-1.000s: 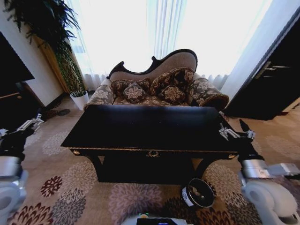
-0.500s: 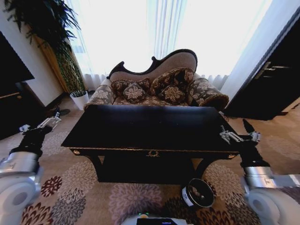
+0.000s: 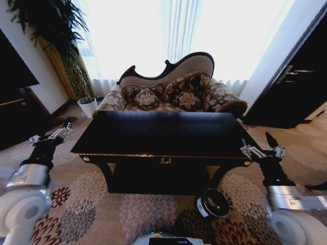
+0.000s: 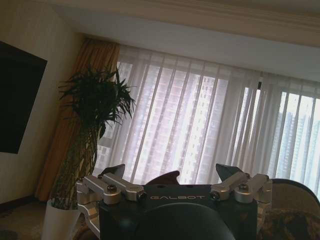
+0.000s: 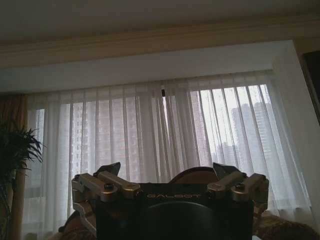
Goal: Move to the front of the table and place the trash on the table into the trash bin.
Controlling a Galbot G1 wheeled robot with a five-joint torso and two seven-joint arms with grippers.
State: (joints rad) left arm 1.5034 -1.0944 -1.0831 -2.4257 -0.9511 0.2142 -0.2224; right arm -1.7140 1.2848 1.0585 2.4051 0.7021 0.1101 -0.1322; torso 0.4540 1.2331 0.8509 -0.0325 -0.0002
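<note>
Here the glossy black rectangular table with gold trim fills the centre of the head view, its top dark and reflective. The small round dark trash bin stands on the floral carpet at lower right, just before the table's front. The left gripper hangs at mid-left, fingers spread; the right gripper sits beside the table's right corner, likewise released.

patterned sofa before sheer curtains, potted plant, floral carpet
</note>
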